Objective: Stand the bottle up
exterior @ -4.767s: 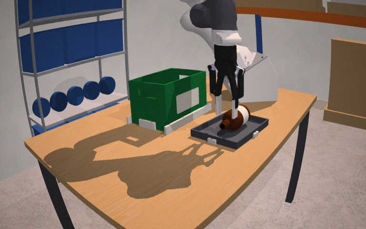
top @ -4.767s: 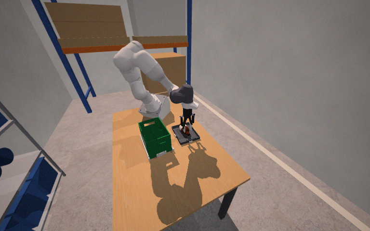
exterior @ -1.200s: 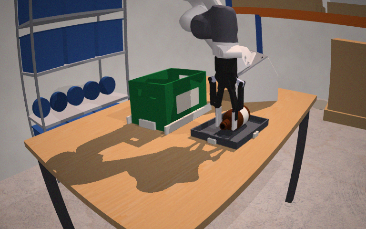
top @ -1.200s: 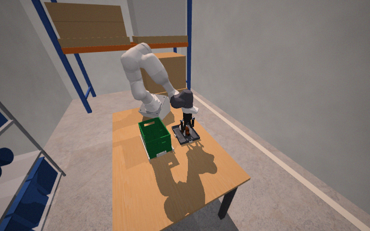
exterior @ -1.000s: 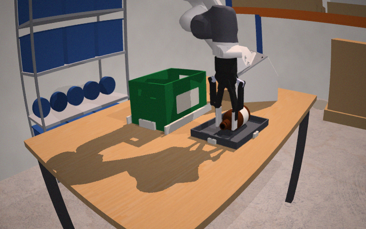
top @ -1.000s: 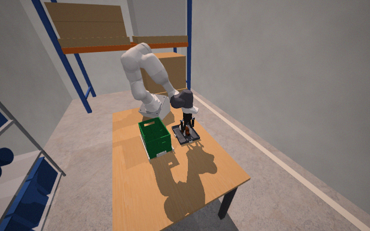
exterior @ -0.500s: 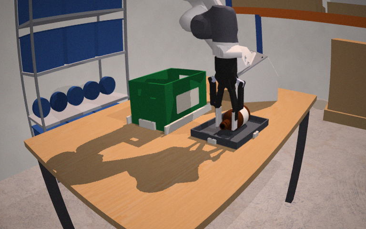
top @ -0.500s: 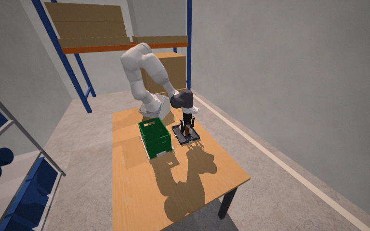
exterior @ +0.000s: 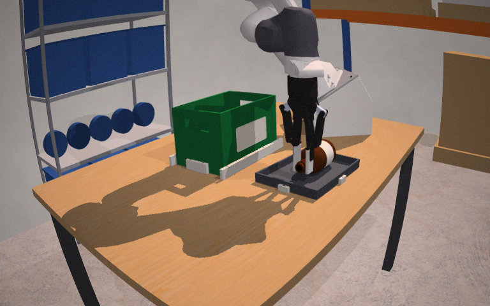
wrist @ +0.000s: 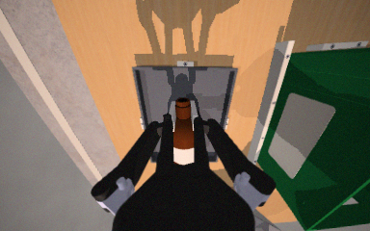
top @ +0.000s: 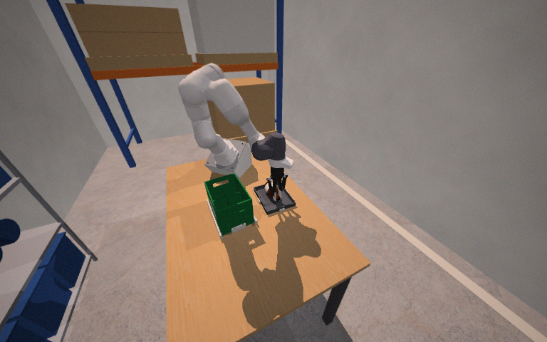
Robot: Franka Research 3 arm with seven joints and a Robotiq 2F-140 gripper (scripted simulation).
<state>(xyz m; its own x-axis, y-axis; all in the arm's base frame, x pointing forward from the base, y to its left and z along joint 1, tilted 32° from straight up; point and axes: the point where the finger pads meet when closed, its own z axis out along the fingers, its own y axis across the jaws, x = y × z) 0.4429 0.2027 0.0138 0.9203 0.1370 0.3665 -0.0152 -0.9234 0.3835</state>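
A brown bottle (top: 266,188) (exterior: 319,159) (wrist: 183,140) with a white label lies on its side in the dark grey tray (top: 268,206) (exterior: 304,190) (wrist: 211,83). In the exterior view its neck points to the front left and its base to the back right. My gripper (top: 275,196) (exterior: 303,162) (wrist: 183,107) points straight down and is shut on the bottle at its neck, one light fingertip on each side. In the wrist view the fingers and palm hide part of the bottle's body and its base.
The green crate (top: 235,214) (exterior: 198,142) (wrist: 360,96) stands beside the tray, with a gap between them. White rails (exterior: 249,160) (wrist: 272,103) run along the crate's foot. Small white blocks (exterior: 283,188) (wrist: 185,64) sit against the tray's outer walls. The arm's base is behind.
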